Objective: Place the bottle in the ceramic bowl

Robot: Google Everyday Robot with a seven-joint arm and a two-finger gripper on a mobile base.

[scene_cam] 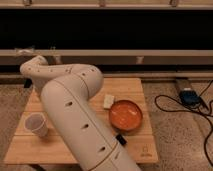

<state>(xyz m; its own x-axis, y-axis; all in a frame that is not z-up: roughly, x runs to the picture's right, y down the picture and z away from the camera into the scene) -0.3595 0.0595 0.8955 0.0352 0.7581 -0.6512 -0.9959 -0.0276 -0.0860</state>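
Gripper hidden behind arm [75,115], can't tell if open; paper cup [36,124] on L, white block [108,101] by ceramic bowl [125,114].

Hand hidden behind arm [75,117] over table [131,88]

A pale wooden table [127,86] fills the lower middle of the frame. Toward its left side stands a white paper cup [36,124], upright, mouth up. Near the table's centre lies a small white block [108,101]. Lower down, near the front edge, sits a small dark object [120,139], only partly visible, perhaps a packet. On the speckled floor [175,147] at the right, a black cable [158,101] loops toward a bluish box [189,96]. Pale horizontal rails [150,52] cross the dark background above.
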